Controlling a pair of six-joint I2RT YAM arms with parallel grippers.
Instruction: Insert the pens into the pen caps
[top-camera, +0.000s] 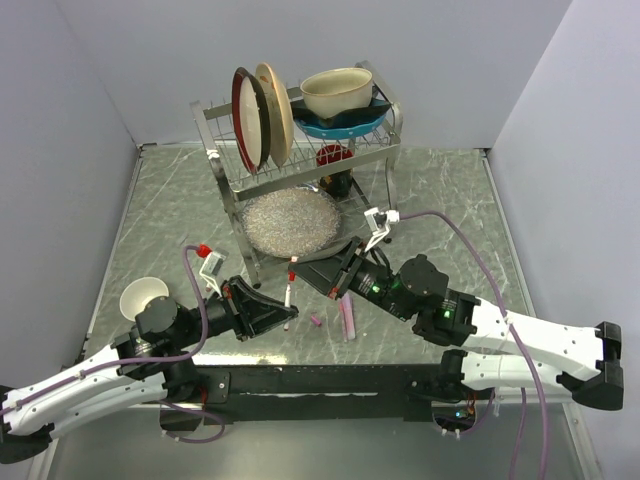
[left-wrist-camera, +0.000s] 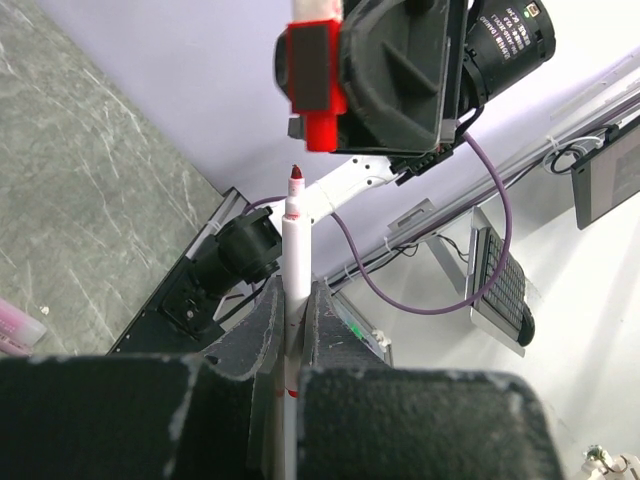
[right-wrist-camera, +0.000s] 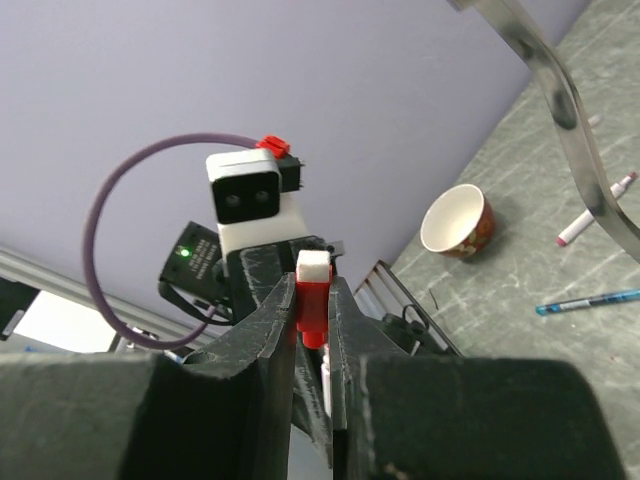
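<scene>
The left gripper (left-wrist-camera: 293, 318) is clamping the white pen (left-wrist-camera: 296, 255) by its barrel, red tip pointing up at the red cap (right-wrist-camera: 313, 310); the right gripper (right-wrist-camera: 312, 295) is pinching that cap between narrowed fingers; tip and cap are sitting just apart, nearly in line, above the desk (top-camera: 450, 200). A pink pen (top-camera: 347, 316) and a pink cap (top-camera: 316, 321) are lying near each other on the desk, beside the right gripper.
</scene>
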